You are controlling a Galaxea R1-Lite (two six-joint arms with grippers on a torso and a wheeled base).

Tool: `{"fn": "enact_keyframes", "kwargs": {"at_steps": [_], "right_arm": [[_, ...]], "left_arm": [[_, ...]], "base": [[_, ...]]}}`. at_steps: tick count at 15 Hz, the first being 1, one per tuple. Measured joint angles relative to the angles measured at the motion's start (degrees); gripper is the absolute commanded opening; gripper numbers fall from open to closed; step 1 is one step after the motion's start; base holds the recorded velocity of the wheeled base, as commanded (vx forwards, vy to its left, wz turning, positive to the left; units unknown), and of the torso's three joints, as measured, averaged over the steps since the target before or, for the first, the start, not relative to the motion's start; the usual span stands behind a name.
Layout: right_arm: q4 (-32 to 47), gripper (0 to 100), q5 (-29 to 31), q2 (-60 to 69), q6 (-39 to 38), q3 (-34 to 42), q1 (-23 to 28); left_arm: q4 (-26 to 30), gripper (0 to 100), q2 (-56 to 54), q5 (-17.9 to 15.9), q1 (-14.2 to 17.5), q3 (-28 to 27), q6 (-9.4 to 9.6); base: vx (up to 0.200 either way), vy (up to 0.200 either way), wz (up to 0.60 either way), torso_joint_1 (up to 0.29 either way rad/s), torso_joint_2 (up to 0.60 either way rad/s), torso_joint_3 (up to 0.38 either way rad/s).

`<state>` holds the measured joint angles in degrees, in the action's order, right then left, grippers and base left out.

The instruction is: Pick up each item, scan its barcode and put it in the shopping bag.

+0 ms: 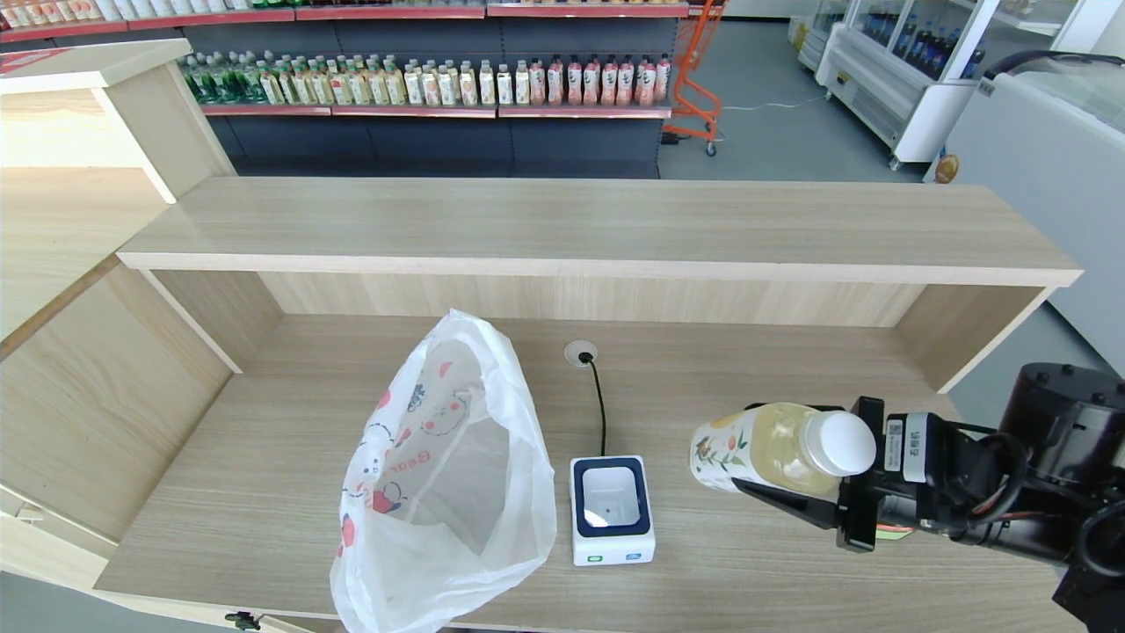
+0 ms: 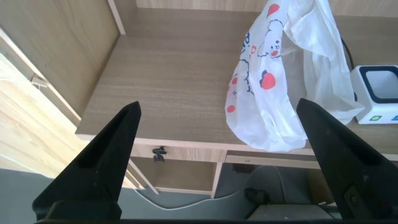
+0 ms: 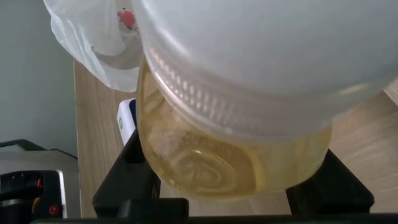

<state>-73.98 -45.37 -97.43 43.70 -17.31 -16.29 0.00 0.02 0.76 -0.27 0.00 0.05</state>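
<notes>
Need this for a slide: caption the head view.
Right pincer holds a white-capped yellow drink bottle sideways, right of the white box scanner and open white plastic bag.

The bottle (image 1: pixel 773 448) in my right hand (image 1: pixel 785 457) is clear glossy plastic, its ribbed cap (image 1: pixel 841 444) matt white. Left of that hand, the scanner (image 1: pixel 612 510) is smooth white plastic, and beyond it the bag (image 1: pixel 448 475) is thin, crinkled, translucent plastic. The counter (image 1: pixel 264 492) beneath is matt pale wood.
</notes>
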Motion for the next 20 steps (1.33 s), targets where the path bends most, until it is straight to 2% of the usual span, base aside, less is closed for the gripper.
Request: {"fn": "enact_keyframes", "kwargs": {"at_steps": [1,7,19,20], "right_arm": [[0.0,0,-0.2,0.0,-0.1,0.0,0.2],[0.0,0,-0.7,-0.1,-1.7,-0.2,0.7],[-0.1,0,-2.9,-3.9,-2.0,-5.5,4.6],[0.0,0,-2.9,-4.2,-2.0,-5.6,4.6]], "left_arm": [[0.0,100,0.0,0.0,0.0,0.0,0.0],[0.0,100,0.0,0.0,0.0,0.0,-0.05],[0.0,100,0.0,0.0,0.0,0.0,0.17],[0.0,100,0.0,0.0,0.0,0.0,0.2]], "base": [[0.0,0.0,0.0,0.0,0.0,0.0],[-0.2,0.2,0.0,-0.001,0.0,0.002],[0.0,0.0,0.0,0.0,0.0,0.0],[0.0,0.2,0.0,0.002,0.0,-0.002]]}}
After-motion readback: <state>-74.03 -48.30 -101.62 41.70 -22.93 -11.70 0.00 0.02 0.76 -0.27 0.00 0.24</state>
